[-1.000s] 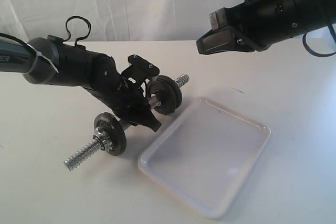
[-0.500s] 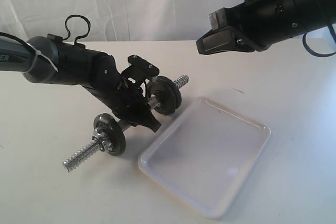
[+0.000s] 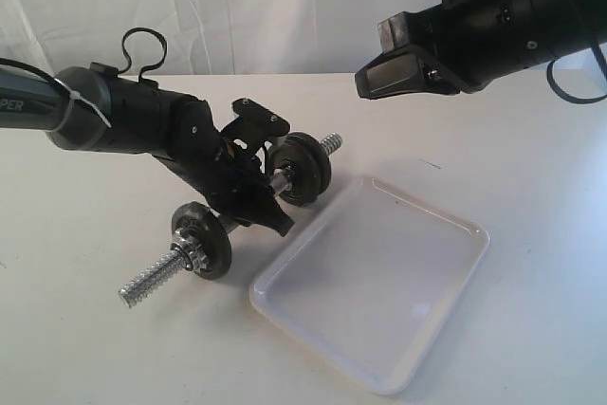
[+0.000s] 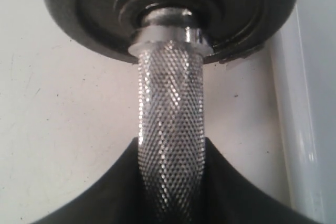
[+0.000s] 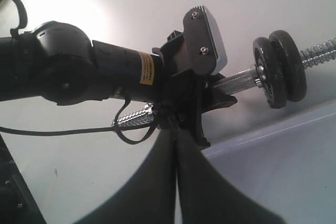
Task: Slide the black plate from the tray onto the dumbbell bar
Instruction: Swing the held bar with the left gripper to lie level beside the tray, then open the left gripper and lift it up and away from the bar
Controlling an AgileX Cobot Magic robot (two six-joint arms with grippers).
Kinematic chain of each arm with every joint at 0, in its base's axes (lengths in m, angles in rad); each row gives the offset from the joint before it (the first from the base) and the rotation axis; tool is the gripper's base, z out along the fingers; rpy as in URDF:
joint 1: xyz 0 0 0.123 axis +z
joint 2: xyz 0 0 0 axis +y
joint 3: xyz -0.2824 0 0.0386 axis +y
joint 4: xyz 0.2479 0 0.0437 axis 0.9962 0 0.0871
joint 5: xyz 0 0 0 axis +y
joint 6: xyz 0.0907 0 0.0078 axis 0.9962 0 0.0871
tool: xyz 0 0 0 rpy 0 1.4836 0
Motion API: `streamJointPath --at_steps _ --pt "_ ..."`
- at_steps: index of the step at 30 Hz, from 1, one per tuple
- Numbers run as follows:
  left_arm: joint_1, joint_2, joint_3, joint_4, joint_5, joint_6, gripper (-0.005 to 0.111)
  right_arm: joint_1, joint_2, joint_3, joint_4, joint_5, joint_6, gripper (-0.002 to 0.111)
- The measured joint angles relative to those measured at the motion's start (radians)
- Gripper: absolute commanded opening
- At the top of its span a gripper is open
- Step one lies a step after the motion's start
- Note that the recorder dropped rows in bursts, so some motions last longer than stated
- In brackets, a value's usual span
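The dumbbell bar [image 3: 152,278] lies slanted beside the white tray [image 3: 446,263], which holds nothing. My left gripper [image 3: 260,200] is shut on the bar's knurled middle [image 4: 170,103], with its fingers [image 4: 105,198] on either side. One black plate [image 3: 201,240] sits on the near threaded end next to a metal collar. Two black plates [image 5: 279,70] sit side by side on the far end [image 3: 303,168]. My right gripper [image 3: 377,75] hangs high above the tray's far side, shut with nothing in it [image 5: 176,140].
The white table [image 3: 531,168] carries only the bar and the tray. The tray's rim [image 4: 304,129] runs close beside the far plates. A white curtain [image 3: 285,7] hangs behind the table. The left arm [image 5: 105,69] stretches over the table's left half.
The left gripper and the bar have shifted very slightly up and to the right. The right arm has not moved.
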Motion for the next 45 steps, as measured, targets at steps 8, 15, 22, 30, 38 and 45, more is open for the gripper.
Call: streamJointPath --at_steps 8,15,22,30,38,45 --pt "0.0 0.0 -0.009 0.0 0.017 0.0 0.039 0.0 0.0 0.0 0.0 0.0 0.002 0.0" --pt "0.0 -0.018 -0.02 -0.002 0.016 0.0 0.058 0.0 0.0 0.0 0.0 0.0 0.002 0.0" --pt "0.0 -0.019 -0.02 -0.002 0.035 0.0 0.061 0.0 0.0 0.0 0.0 0.0 0.006 0.0" --pt "0.0 -0.059 -0.024 0.033 0.104 0.0 0.061 0.0 0.0 0.0 0.0 0.0 0.008 0.0" --pt "0.0 -0.159 -0.029 0.101 0.201 0.0 0.061 0.0 0.0 0.0 0.0 0.0 0.008 0.0" --pt "0.035 -0.341 -0.094 0.323 0.537 -0.1 0.025 0.0 0.0 0.0 -0.002 0.0 0.008 0.0"
